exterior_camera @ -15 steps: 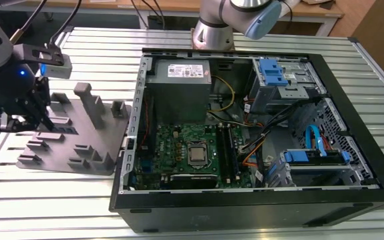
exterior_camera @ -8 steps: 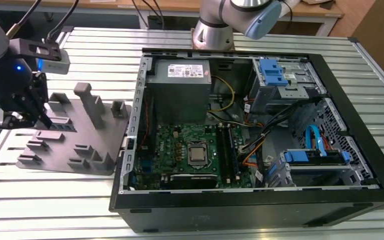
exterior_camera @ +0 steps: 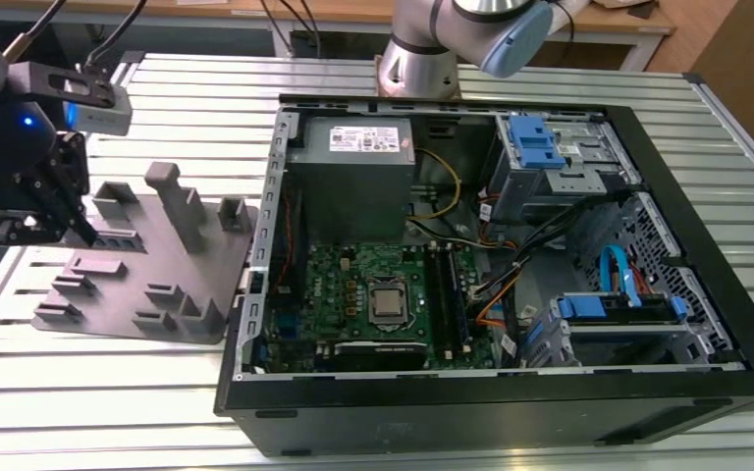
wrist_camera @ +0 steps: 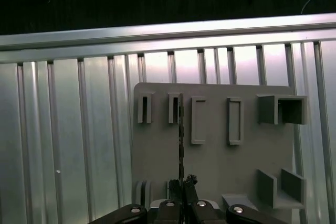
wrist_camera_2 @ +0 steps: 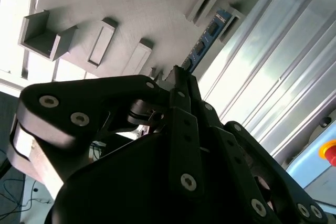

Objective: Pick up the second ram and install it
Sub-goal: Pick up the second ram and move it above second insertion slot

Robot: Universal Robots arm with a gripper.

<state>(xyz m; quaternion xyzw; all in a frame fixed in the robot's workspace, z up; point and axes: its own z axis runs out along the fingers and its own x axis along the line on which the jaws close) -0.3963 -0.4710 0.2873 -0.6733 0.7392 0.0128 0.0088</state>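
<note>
Over the holder plate [wrist_camera: 220, 166], angled pincer [wrist_camera: 183, 183] clasps second ram [wrist_camera_2: 206, 39].

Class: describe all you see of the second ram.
The second ram is a thin, flat, dark stick with a bluish face carrying small chips. It runs straight out from the pincer, which is shut on one end, over the grey holder plate. Whether it touches the plate is unclear.

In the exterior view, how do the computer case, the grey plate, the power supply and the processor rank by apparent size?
Largest to smallest: case, grey plate, power supply, processor. The power supply sits deeper inside the case, so its true size against the grey plate is unsure.
</note>
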